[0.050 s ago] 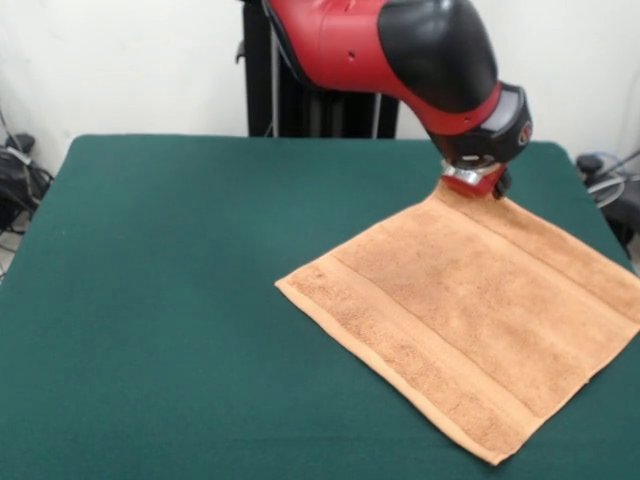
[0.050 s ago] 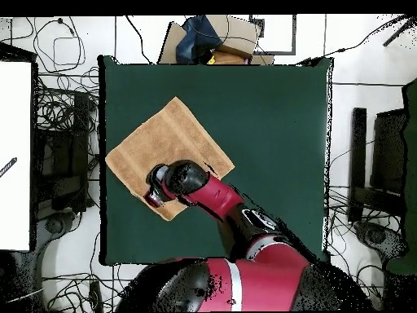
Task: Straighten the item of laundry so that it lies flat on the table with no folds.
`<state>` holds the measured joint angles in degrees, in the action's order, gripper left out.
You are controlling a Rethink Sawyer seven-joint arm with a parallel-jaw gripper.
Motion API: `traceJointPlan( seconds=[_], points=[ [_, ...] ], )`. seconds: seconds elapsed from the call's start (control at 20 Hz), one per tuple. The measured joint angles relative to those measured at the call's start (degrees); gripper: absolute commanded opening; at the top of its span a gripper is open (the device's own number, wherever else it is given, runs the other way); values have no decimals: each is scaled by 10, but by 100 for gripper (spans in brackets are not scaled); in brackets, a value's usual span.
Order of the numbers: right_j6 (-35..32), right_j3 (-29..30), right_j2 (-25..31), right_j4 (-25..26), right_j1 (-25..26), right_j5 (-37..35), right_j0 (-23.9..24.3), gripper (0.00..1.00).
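The item of laundry (image 1: 470, 310), a light orange-brown towel, lies spread open like a diamond on the right half of the green table (image 1: 150, 300). Its border bands show and I see no large folds. My gripper (image 1: 473, 183) is down at the towel's far corner, holding the cloth a little above the table. From overhead the towel (image 2: 167, 143) sits at the table's (image 2: 269, 122) left side. There the gripper (image 2: 154, 196) and forearm cover part of the towel near its lower corner.
The towel's right corner reaches close to the table's right edge in the front view. Cables (image 2: 61, 122) and dark equipment lie on the floor around the table. A cardboard box (image 2: 216, 41) stands beyond the table's top edge in the overhead view. A white panel (image 2: 15, 155) stands at the left.
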<state>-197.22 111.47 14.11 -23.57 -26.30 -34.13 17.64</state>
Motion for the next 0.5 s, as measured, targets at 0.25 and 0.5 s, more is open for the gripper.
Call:
traceJointPlan(
  seconds=[0.25,0.5],
  points=[
    [0,33,9,0,-3,29,2,0],
    [0,61,24,0,-3,63,8,0]
  ],
)
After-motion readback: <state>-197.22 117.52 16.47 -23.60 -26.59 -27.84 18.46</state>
